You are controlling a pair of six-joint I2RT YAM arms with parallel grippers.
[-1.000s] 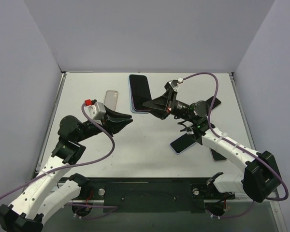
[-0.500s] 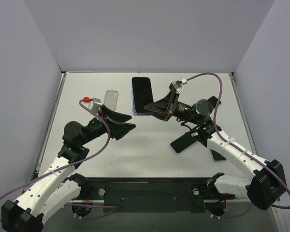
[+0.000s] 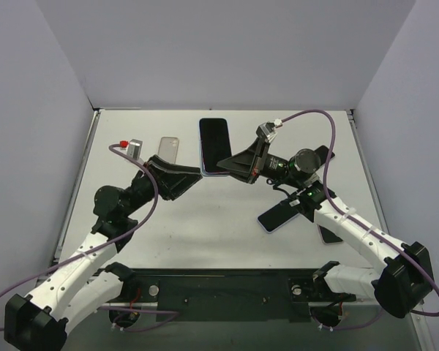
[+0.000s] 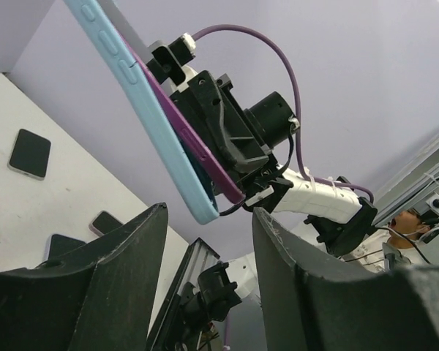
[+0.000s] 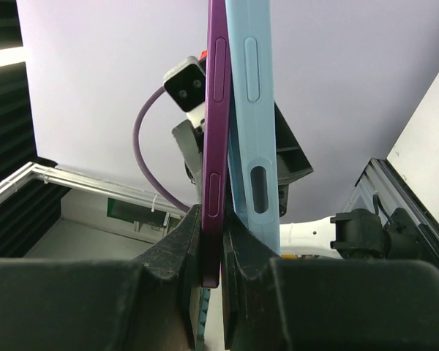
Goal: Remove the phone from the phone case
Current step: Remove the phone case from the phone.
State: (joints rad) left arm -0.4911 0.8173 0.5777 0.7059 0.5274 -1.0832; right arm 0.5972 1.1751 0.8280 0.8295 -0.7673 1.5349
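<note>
The right gripper (image 5: pixel 221 245) is clenched on the purple phone (image 5: pixel 214 146). The left gripper (image 4: pixel 208 241), spread wide at its 9 o'clock, may pinch the light-blue case (image 4: pixel 143 110) and phone together, stalling separation.

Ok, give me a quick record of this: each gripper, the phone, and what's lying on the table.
phone: purple, in the light blue phone case, held up off the table
right gripper: shut on the phone's lower end
left gripper: open, fingers either side of the phone case's lower corner
lying on table: clear case, three other phones
</note>
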